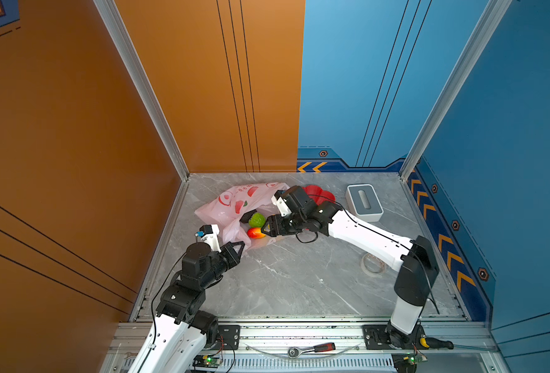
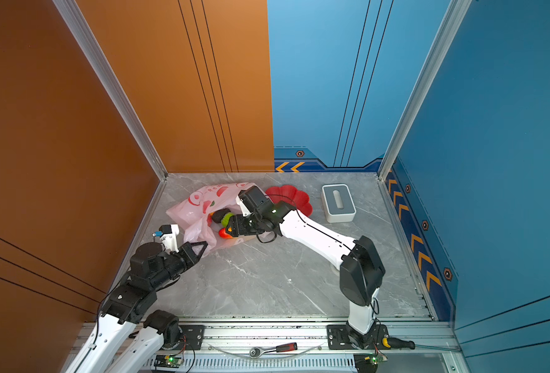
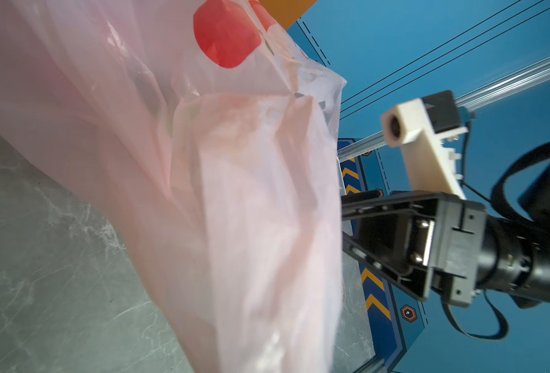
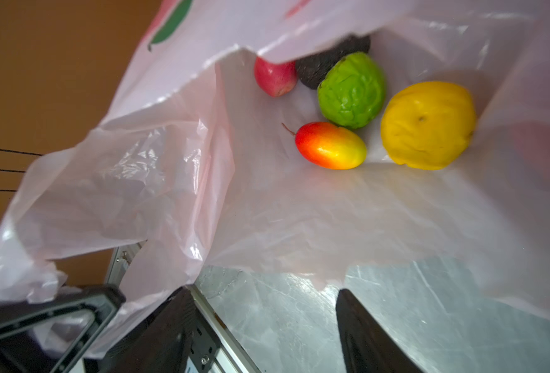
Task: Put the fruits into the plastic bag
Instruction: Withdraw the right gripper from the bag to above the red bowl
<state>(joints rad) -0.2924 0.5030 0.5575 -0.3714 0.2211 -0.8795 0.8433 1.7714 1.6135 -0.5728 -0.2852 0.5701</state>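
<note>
left claw (image 1: 239, 248): jaws together, clamped on a bunched handle of the plastic bag (image 1: 231, 203) at the bag's near corner; in the right wrist view the pink film gathers right at this claw.
right claw (image 1: 265, 227): jaws apart with nothing between them, reaching across the middle to the bag's open mouth; in the right wrist view its two dark fingers (image 4: 361, 326) frame bare worktop (image 4: 283, 323) just short of the bag's lower lip.
plastic bag: lies on its side towards the far left of the worktop in both top views, printed side up, mouth turned towards the right arm and standing agape.
fruits: five show clearly, all inside the bag, clustered on the lower film.
mango (image 4: 331, 146): nearest the mouth, red at the stem end and yellow at the other, touching the green fruit (image 4: 352, 90).
yellow fruit (image 4: 428, 126): just beside the green fruit, against the bag's side fold.
red-pink apple (image 4: 275, 79) and dark avocado (image 4: 325, 66): furthest in, half under the upper flap, the avocado against the green fruit.
possible further fruit: a reddish blur shows through the film beside the yellow fruit, too smeared to name.
red dish (image 2: 291, 197): just right of the bag, partly hidden by the right arm.
tissue box (image 1: 364, 202): right of the dish, well apart from the bag.
tape roll (image 1: 372, 264): flat on the worktop, partly under the right arm.
</note>
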